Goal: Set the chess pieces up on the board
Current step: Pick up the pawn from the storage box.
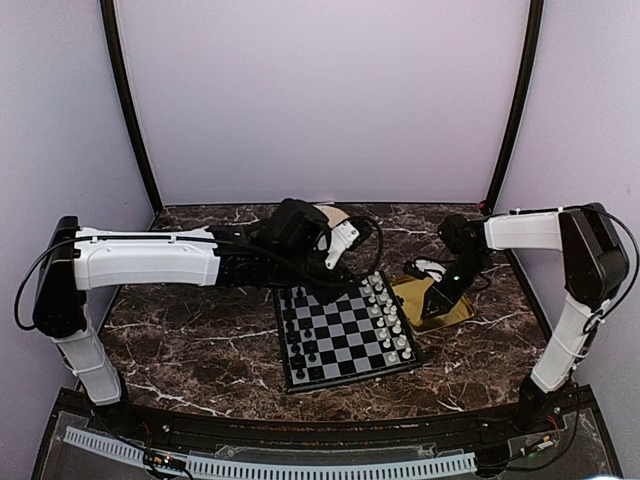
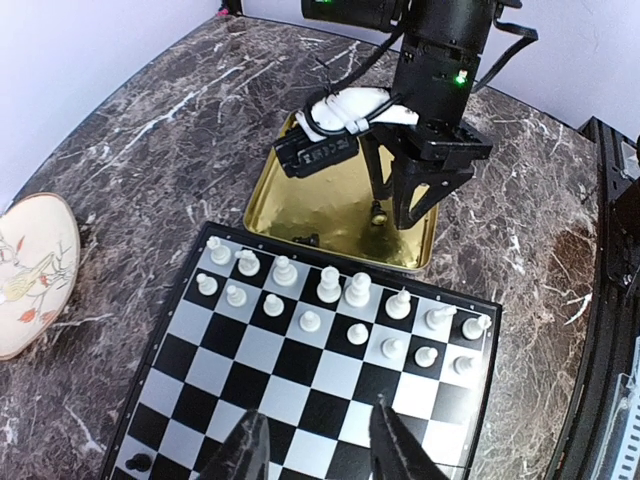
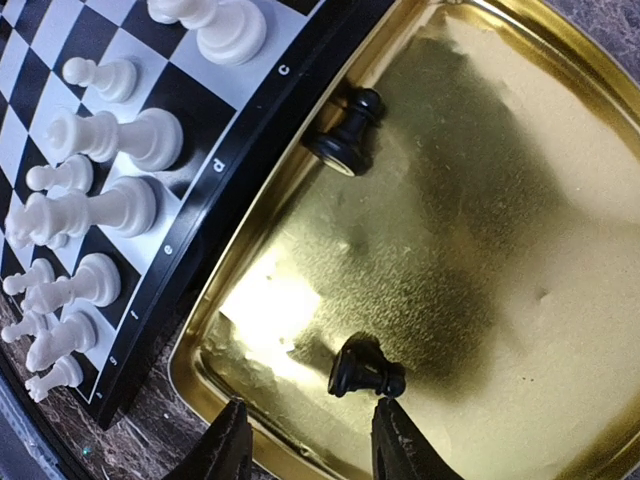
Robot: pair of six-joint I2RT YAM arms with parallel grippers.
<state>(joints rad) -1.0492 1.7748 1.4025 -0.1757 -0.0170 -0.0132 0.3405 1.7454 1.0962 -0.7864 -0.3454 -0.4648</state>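
The board (image 1: 345, 335) lies mid-table, with several black chess pieces (image 1: 298, 345) along its left side. In the right wrist view, two more black pieces lie on their sides in the yellow tray (image 3: 480, 250). One (image 3: 365, 372) is just ahead of my open right gripper (image 3: 310, 450), close to its right finger. The other (image 3: 350, 135) rests against the rim by the board (image 3: 230, 170). My right gripper (image 1: 435, 298) hangs low over the tray. My left gripper (image 2: 320, 450) is open and empty above the board's middle squares (image 2: 290, 370).
White pieces (image 1: 385, 315) fill the board's right two rows, next to the tray (image 1: 452, 312). A cream plate with a floral print (image 2: 30, 270) lies on the marble table behind the board. Purple walls close in the back and sides.
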